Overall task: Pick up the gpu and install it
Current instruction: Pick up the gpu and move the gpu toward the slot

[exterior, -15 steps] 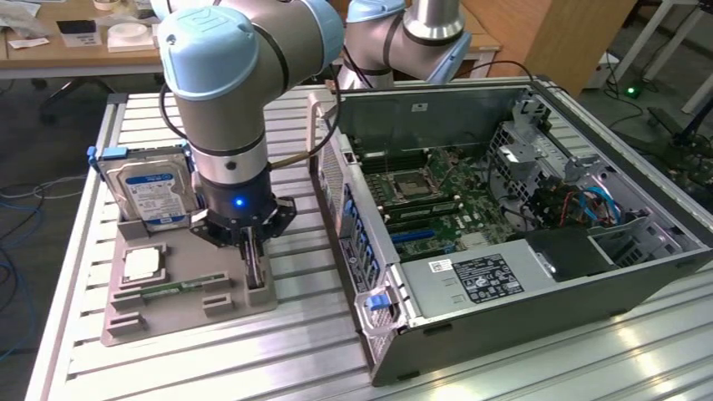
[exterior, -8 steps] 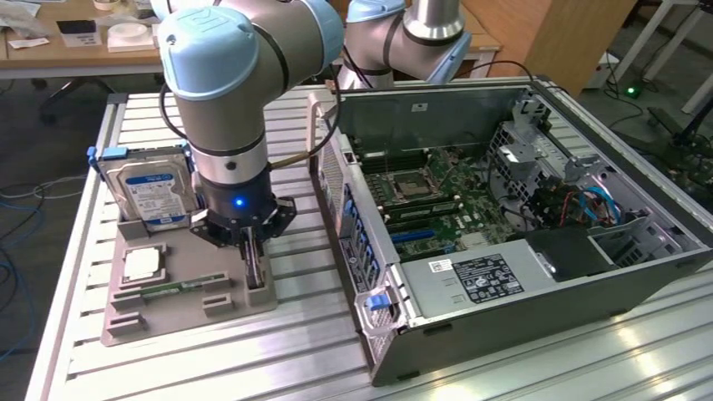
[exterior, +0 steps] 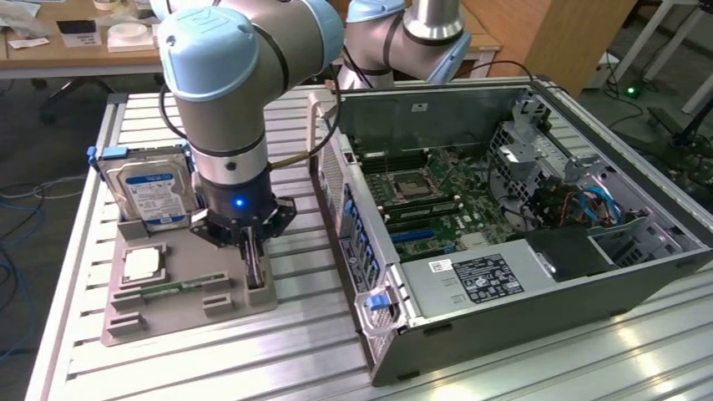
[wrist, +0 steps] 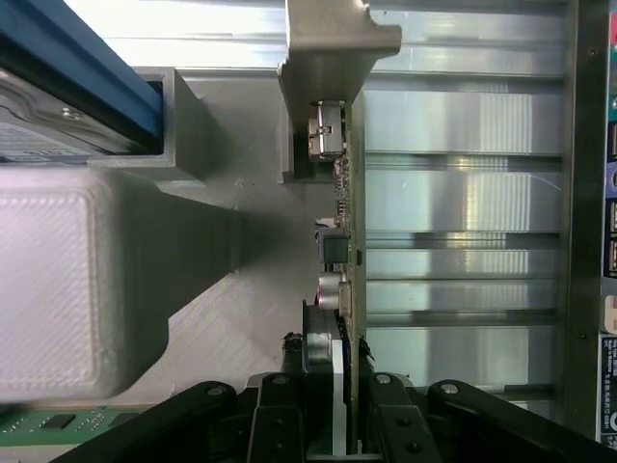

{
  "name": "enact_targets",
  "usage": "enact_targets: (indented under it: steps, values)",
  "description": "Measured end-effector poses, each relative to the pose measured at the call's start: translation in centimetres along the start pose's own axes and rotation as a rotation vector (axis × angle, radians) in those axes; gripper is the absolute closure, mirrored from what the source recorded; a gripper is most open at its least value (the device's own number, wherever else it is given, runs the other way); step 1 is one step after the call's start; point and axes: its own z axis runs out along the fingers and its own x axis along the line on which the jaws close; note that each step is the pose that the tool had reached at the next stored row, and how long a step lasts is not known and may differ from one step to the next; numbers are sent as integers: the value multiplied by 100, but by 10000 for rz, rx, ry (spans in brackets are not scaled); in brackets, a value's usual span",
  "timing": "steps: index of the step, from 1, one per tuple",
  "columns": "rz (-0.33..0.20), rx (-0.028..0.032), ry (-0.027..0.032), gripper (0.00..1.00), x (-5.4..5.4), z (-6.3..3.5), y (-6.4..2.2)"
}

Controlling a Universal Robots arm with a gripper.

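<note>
Ribbed aluminium table (exterior: pixel 535 359) in a workshop, with wooden desks behind it. At the exterior view's right lies an open dark-grey metal computer case (exterior: pixel 657 259), its green motherboard exposed. At the exterior view's left sits a grey moulded plastic fixture tray (exterior: pixel 167 322). It holds an upright blue-labelled silver hard drive (exterior: pixel 150 192), a white square chip (exterior: pixel 142 265) and a narrow green memory stick (exterior: pixel 179 288).

The black two-fingered gripper (exterior: pixel 254 251) of the grey and pale-blue arm points straight down over the tray's edge nearest the case. Beneath it the gpu (exterior: pixel 259 276), a thin green circuit-board card, stands on edge in its tray slot.

In the wrist view the gpu (wrist: pixel 351 222) appears edge-on, small components along one face and its silvery metal end bracket (wrist: pixel 328 48) at the far end. The gripper (wrist: pixel 333 391) is partly closed, one finger against each face of the card, clamping it. The hard drive (wrist: pixel 58 106) stands well to one side.
</note>
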Motion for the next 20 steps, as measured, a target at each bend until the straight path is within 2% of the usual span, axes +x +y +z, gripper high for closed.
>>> enact_targets:
  steps: [4, 11, 20]
  values:
    - [1, -63, 4, 72, 1, -114, 4]
    - [2, -157, 5, 72, 4, -370, 16]
    - [3, -194, 6, 72, 9, -740, 34]
